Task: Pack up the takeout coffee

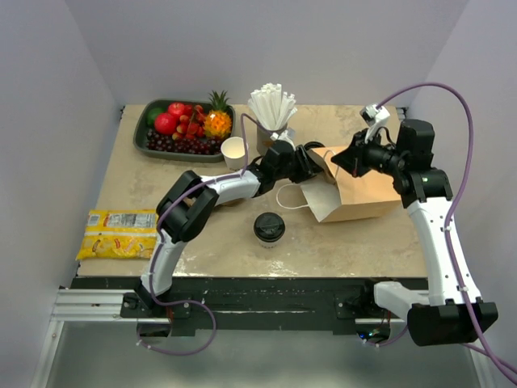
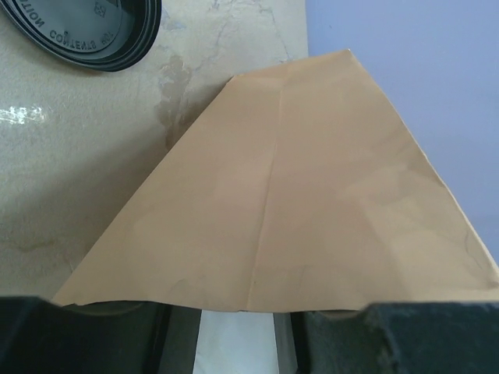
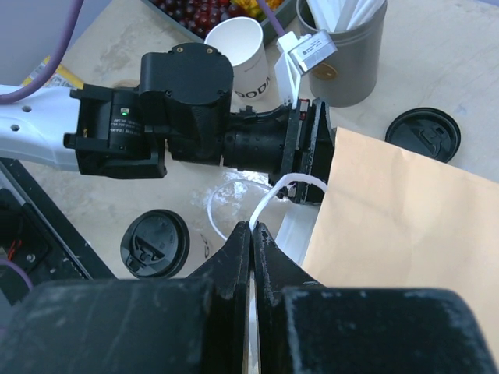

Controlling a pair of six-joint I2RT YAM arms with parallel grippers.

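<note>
The takeout coffee [image 1: 269, 228], a white cup with a black lid, stands upright near the table's front, apart from both grippers; the right wrist view shows it too [image 3: 158, 243]. A brown paper bag [image 1: 363, 194] lies on its side to the right. My left gripper [image 1: 311, 166] is at the bag's mouth, its jaws partly apart under the brown edge [image 2: 312, 195], with white showing between them. My right gripper [image 3: 253, 228] is shut on the bag's white handle [image 3: 292, 187], above the bag [image 3: 405, 218].
A grey cup of white straws [image 1: 273, 113] and an open white paper cup [image 1: 234, 151] stand behind the left arm. A loose black lid [image 3: 425, 134] lies beside the bag. A fruit tray [image 1: 144, 133] sits back left, a yellow packet [image 1: 121, 233] front left.
</note>
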